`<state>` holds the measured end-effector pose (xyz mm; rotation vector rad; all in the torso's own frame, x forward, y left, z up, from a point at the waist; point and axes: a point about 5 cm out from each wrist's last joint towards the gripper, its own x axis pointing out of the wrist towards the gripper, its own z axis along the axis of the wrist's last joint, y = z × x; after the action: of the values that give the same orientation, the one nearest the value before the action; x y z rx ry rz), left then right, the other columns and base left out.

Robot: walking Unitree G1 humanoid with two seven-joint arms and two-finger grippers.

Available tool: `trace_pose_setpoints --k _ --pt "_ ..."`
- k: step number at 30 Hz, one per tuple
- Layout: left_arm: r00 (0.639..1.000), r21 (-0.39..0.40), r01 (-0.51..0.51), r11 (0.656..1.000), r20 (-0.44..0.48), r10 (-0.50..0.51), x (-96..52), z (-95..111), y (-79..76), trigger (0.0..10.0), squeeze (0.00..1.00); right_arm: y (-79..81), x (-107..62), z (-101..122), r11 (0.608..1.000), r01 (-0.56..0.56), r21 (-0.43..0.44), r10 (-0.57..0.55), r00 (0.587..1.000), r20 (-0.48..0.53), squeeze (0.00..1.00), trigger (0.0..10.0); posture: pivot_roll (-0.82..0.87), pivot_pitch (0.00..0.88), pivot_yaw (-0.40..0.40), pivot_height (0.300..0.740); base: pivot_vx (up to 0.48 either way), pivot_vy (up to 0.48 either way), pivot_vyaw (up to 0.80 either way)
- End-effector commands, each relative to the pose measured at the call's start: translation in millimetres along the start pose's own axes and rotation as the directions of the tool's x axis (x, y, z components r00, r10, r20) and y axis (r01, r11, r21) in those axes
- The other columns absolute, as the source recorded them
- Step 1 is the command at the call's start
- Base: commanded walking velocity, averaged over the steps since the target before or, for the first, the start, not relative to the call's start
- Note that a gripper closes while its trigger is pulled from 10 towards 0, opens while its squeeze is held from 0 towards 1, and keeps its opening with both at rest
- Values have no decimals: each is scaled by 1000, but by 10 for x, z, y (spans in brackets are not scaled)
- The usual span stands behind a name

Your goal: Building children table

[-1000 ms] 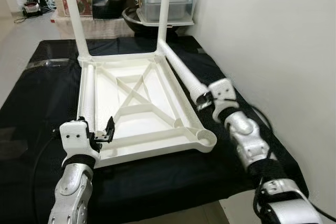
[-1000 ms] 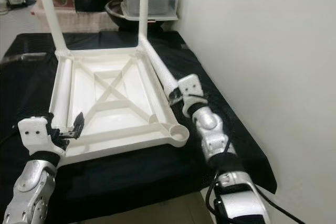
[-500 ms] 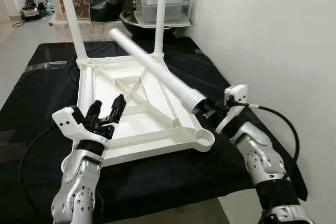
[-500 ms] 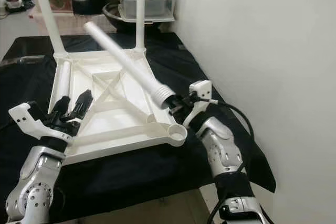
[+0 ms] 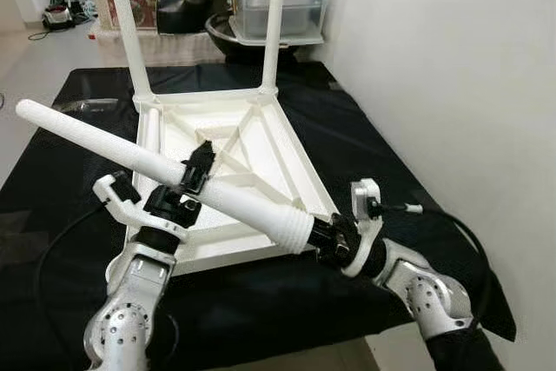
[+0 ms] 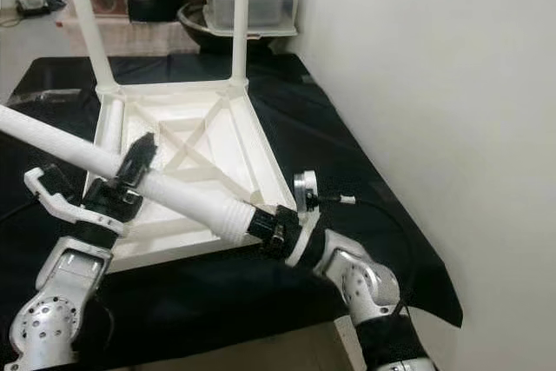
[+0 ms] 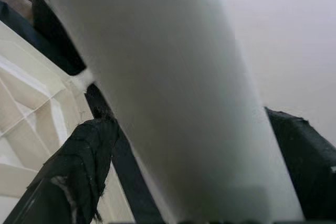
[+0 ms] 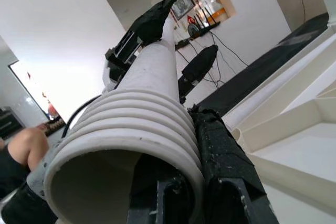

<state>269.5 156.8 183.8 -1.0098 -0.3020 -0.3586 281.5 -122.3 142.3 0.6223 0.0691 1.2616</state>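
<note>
1. Two grippers hold one long white plastic table leg (image 5: 156, 167) in the air, slanting across the front of the upturned white plastic tabletop (image 5: 261, 141).
2. At the leg's ribbed, threaded end, the right gripper (image 5: 328, 238) has one black finger inside the hollow opening and the other outside against the ridges; the right wrist view shows a finger (image 8: 223, 156) lying tight along the ribbing.
3. Further along the tube, the left gripper (image 5: 193, 171) clasps the smooth middle part, with a black finger (image 7: 79, 166) on one side of the tube and its partner on the other.
4. The leg's plain far end reaches out past the robot's left, above the black cloth (image 5: 365, 141) covering the work surface.
5. The tabletop lies underside up on that cloth, its cross-shaped ribs showing, with two white legs (image 5: 274, 23) already standing upright in the far corners.
6. Beyond the cloth sit a clear plastic storage box (image 5: 278, 8) and a dark round lid on top of it.
</note>
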Motion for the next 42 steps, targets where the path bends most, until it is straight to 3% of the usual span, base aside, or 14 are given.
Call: trace_pose_setpoints --k 1,8,10,13,19,20,21,22,27,32,37,42 --pt "999 -123 -23 992 19 26 16 -132 -5 10000 0 45 1 32 999 -46 21 46 999 29 0 0 22 0 -70 740 0 0 0" --pt "995 -126 -38 991 88 49 59 57 42 10000 0 133 -70 -77 990 -118 73 121 992 -42 0 0 20 0 -67 740 0 0 0" --pt "985 -123 -20 992 166 40 62 302 61 10000 0 119 -173 -121 990 -116 85 123 988 -91 0 0 26 0 -70 740 0 0 0" --pt "980 -116 -8 993 197 31 54 431 64 10000 0 108 -230 -129 990 -110 91 121 986 -114 0 0 30 0 -72 740 0 0 0" --pt "986 -137 43 990 167 -19 -31 475 26 10000 0 59 -281 -76 991 -111 73 121 979 -162 0 0 29 0 -66 740 0 0 0" --pt "989 -151 78 985 133 -57 -68 441 -18 8431 0 39 -283 -49 991 -116 62 126 976 -180 0 0 31 0 -65 740 0 0 0" --pt "990 -161 100 982 110 -83 -90 415 -49 8431 0 29 -282 -32 991 -120 56 129 973 -191 0 0 31 0 -65 740 0 0 0" --pt "990 -171 117 978 94 -102 -105 389 -80 0 0 22 -276 -23 991 -127 50 135 970 -202 0 0 33 0 -66 740 0 0 0" --pt "988 -220 157 963 29 -154 -171 363 -176 0 0 -8 -293 18 988 -152 17 151 953 -261 0 0 43 0 -64 740 0 0 0" --pt "985 -207 158 965 -35 -169 -267 380 -187 0 0 -61 -313 100 988 -155 -11 145 945 -292 0 0 47 0 -66 740 0 0 0" --pt "985 -189 158 969 -38 -168 -304 412 -183 0 0 -79 -317 126 987 -162 -17 150 942 -300 0 0 49 0 -69 740 0 0 0" --pt "993 -109 112 988 36 -109 -304 552 -136 0 0 -148 -311 87 991 -118 -60 91 937 -338 0 0 54 0 -77 740 0 0 0"
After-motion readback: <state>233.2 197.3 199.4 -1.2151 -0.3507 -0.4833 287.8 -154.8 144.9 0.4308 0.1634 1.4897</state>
